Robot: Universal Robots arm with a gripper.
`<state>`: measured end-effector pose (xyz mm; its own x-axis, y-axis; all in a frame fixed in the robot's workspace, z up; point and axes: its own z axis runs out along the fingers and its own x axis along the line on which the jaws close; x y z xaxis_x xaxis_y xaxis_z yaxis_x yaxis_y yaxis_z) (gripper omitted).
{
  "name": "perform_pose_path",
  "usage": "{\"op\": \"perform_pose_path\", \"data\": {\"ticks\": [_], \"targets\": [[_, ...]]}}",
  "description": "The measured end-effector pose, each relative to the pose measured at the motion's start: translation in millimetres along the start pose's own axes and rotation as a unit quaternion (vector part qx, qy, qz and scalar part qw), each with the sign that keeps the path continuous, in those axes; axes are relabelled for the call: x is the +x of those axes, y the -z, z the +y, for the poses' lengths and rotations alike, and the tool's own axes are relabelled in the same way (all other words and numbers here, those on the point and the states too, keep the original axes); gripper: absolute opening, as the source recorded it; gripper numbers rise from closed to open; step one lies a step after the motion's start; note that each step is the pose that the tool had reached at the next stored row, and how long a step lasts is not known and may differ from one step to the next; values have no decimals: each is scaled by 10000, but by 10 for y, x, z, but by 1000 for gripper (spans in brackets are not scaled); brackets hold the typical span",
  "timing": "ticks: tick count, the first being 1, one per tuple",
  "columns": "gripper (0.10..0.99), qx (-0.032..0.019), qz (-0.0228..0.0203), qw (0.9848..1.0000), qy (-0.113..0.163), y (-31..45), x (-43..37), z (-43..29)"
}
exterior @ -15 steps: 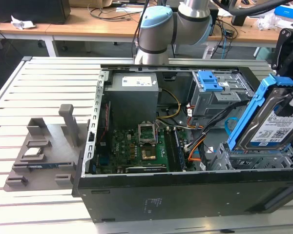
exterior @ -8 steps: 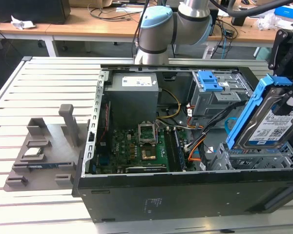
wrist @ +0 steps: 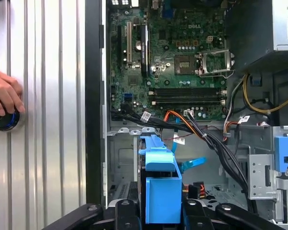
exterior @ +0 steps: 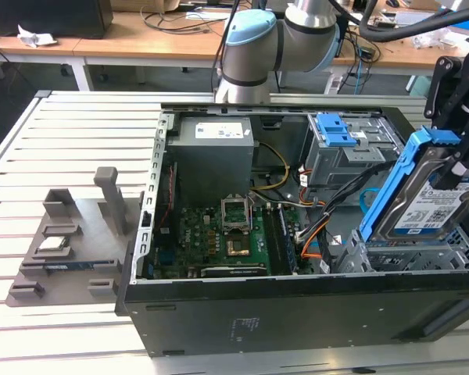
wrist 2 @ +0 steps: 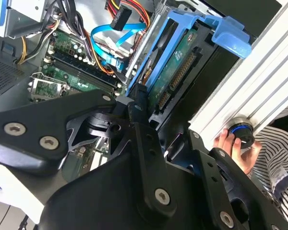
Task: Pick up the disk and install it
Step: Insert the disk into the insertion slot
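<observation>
One pincer (exterior: 459,168) is closed on the disk (exterior: 422,199), with its fingers (wrist: 129,215) bearing on opposite sides of the blue carrier frame (wrist: 158,191). The disk is held off the bench (exterior: 78,133), steeply tilted, with its label facing outward. Its lower end is at the metal drive cage (exterior: 399,254) of the open computer case (exterior: 297,328), at the exterior view's right; contact cannot be confirmed. The motherboard (exterior: 227,234) lies beside the cage. A person's hand (wrist: 5,93) rests on a black knob (wrist: 2,120) on the bench.

Cables (wrist: 221,148) crowd the drive cage (exterior: 406,251) beside the disk (exterior: 430,195); motherboard (exterior: 211,234) side lies open.
</observation>
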<state>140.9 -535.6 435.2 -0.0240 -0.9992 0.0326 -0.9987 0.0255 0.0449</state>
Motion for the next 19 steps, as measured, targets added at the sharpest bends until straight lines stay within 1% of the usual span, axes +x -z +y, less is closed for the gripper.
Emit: {"op": "perform_pose_path", "data": {"ticks": [2, 9, 14, 19], "targets": [[361, 0, -1, 10000, 0, -50, -1, 7], [361, 0, -1, 10000, -1, -148, -4, 4], [361, 0, 0, 10000, -1, -197, -5, 1], [361, 0, 0, 10000, 0, -278, -8, -3]]}}
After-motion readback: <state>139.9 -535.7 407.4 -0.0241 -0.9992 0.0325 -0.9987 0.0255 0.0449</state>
